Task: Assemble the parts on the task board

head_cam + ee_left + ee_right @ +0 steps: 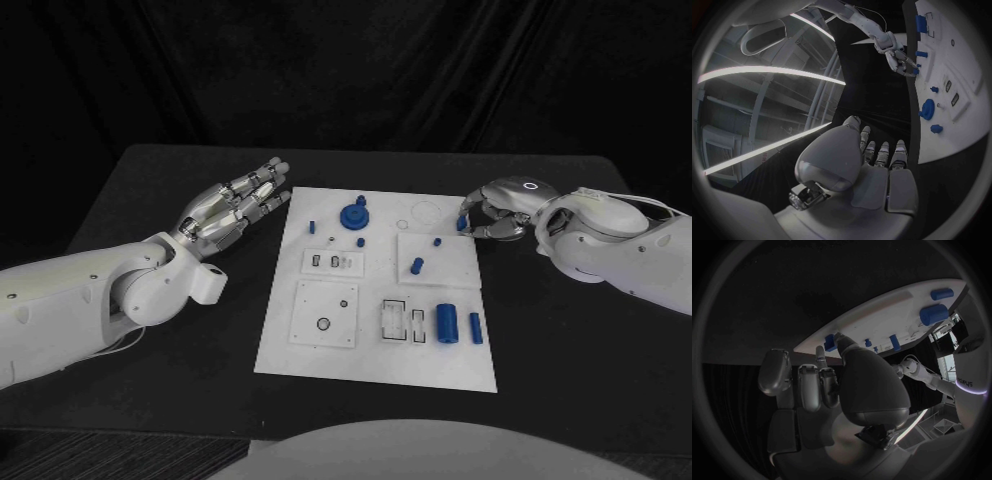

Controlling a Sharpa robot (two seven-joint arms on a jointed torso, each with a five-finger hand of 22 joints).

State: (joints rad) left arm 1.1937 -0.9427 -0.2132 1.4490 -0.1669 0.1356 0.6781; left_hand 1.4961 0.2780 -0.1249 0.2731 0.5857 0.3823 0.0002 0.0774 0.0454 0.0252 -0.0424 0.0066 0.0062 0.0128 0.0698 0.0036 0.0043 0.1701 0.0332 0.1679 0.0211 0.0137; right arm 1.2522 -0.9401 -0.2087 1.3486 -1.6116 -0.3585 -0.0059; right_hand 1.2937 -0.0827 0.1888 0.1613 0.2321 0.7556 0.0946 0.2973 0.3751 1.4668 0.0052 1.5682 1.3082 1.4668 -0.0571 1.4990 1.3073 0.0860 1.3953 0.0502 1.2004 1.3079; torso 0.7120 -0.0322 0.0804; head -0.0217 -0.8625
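Note:
The white task board [378, 350] lies in the middle of the black table. On it are a round blue knob [355, 215], several short blue pegs [418, 266], a thick blue cylinder [447, 323] and a slim blue bar [476, 327]. My left hand [231, 205] hovers just left of the board's far left corner, fingers stretched out and holding nothing. My right hand [498, 212] is at the board's far right edge, its fingers curled around a small blue part [463, 222]. The same part [830, 342] sits at my fingertips in the right wrist view, close over the board [879, 315].
Several rectangular recesses [325, 312] and slots [402, 320] sit in the board's near half. Bare black table lies on both sides of the board. The left wrist view shows the knob [927, 108] and my right hand [901, 60] across the board.

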